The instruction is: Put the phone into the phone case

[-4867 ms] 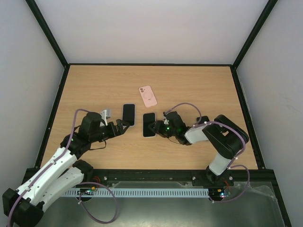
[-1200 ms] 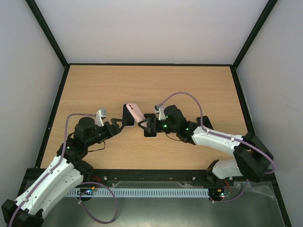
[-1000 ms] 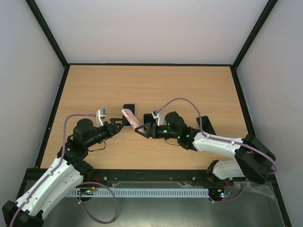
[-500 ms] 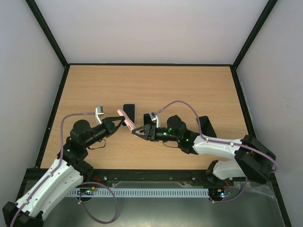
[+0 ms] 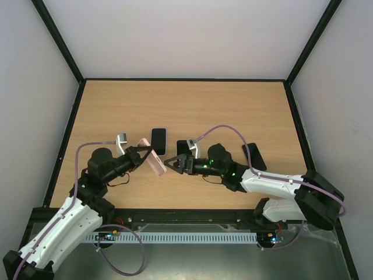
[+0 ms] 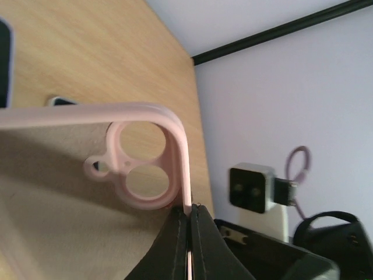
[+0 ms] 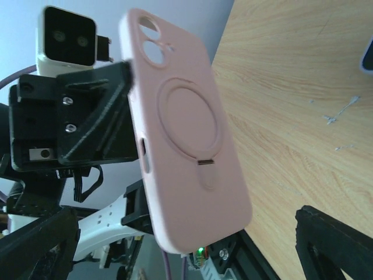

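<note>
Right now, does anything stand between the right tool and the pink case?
Nothing visible does. The open right tool faces the back of the pink case with only air between. The left tool holds the case by its edge.

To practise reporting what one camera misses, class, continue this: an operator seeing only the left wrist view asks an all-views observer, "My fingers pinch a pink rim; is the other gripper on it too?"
Observer: No, the right gripper stands open; only the left gripper is shut on the pink case.
Operator: Which face is turned to the right gripper?
Observer: Its back, showing the ring stand.
Operator: Where is a phone?
Observer: One phone lies flat on the table just beyond the case.
</note>
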Robot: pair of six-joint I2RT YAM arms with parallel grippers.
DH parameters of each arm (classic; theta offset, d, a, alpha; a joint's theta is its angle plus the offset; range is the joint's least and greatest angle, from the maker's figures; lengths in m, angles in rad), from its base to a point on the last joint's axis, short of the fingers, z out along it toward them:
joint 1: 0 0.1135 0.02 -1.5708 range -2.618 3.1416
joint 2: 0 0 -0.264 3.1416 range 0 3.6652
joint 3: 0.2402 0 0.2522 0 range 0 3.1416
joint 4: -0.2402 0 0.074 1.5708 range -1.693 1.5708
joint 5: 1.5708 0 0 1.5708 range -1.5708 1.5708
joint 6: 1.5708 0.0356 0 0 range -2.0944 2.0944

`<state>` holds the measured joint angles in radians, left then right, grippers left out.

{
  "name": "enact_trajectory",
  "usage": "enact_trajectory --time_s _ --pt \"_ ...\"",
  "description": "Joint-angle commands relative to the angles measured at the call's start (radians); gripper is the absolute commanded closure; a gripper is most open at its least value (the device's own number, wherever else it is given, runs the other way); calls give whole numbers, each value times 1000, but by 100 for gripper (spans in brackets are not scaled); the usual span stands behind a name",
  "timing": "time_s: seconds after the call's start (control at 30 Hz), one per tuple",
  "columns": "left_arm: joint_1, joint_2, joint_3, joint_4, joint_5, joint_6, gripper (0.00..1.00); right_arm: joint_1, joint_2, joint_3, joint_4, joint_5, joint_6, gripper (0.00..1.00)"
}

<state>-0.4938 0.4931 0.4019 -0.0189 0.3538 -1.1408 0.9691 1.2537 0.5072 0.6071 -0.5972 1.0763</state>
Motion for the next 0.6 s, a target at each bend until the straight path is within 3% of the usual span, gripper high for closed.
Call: enact_trajectory --time_s 0.0,0.27,0.57 --pt "6 34 67 -213 -52 91 97 6 -59 -1 -113 77 -70 0" --pt "4 127 114 -454 -55 197 97 3 -130 57 -368 235 -179 1" --pt "-64 231 85 -490 -99 207 97 3 -145 159 -690 514 -286 0"
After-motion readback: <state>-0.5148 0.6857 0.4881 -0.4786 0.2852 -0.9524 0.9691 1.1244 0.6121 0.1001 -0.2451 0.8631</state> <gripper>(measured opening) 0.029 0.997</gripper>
